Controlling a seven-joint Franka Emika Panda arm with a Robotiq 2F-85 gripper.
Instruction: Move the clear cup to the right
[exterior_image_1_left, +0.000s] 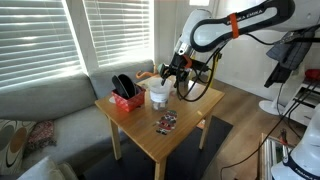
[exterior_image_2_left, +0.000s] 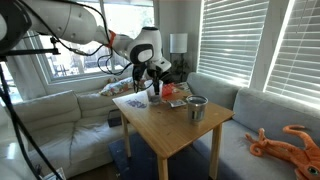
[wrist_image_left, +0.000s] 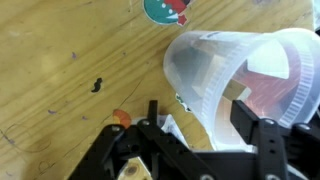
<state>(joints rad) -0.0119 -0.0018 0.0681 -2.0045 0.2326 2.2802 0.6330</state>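
The clear cup (exterior_image_1_left: 157, 95) stands upright on the wooden table (exterior_image_1_left: 190, 112), next to the red box (exterior_image_1_left: 126, 100). In the wrist view the cup (wrist_image_left: 230, 70) is a wide whitish translucent shape that fills the right half. My gripper (wrist_image_left: 197, 108) is open and straddles the cup's near wall, with one finger outside and the other seen through the plastic inside. In both exterior views the gripper (exterior_image_1_left: 168, 78) (exterior_image_2_left: 153, 85) hangs low over the cup at the table's far side. In the exterior view where the gripper is at the left, it hides part of the cup.
A darker grey tumbler (exterior_image_2_left: 196, 108) stands on the table (exterior_image_2_left: 175, 130) beside a red item (exterior_image_2_left: 172, 94). A small printed packet (exterior_image_1_left: 165, 122) lies near the table's front. A teal and red sticker (wrist_image_left: 165, 8) lies on the wood. Sofas (exterior_image_1_left: 50, 105) flank the table.
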